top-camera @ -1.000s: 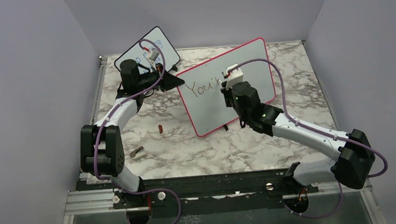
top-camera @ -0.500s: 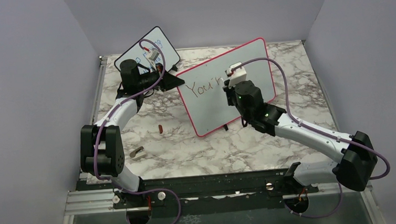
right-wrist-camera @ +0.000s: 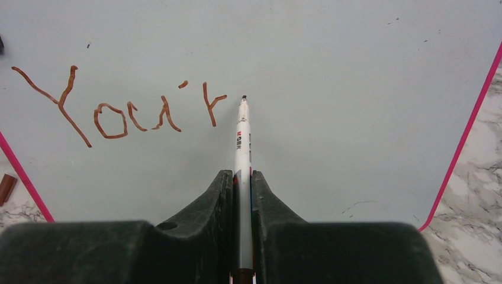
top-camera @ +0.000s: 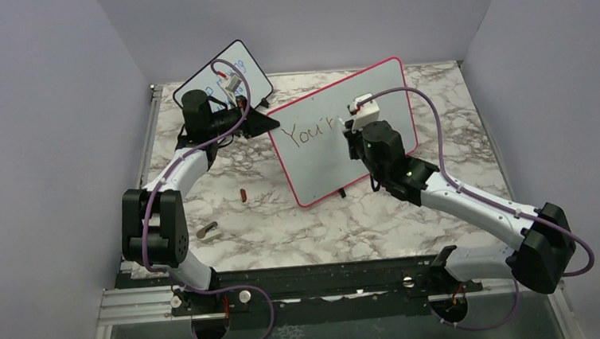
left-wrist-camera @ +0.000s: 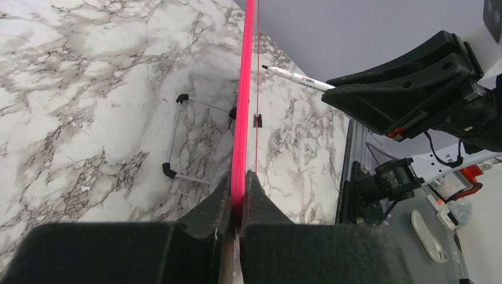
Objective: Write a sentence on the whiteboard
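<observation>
Overhead camera looks down from behind; both wrist cameras, close in, share the whiteboard (top-camera: pixel 318 168)

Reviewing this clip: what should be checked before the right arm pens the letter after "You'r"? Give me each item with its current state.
1. Right gripper shut on the marker, which lies straight between the fingers: ok.
2. Left gripper clamped on the whiteboard by its pink frame edge, steadying it: ok.
3. Sentence reads "You'r" so far, legible and unfinished: ok.
4. Marker tip sits just right of the "r": ok.
5. Tip actually touching the board surface: cannot tell.
6. Bare board to the right of the tip for more letters: ok.
</observation>
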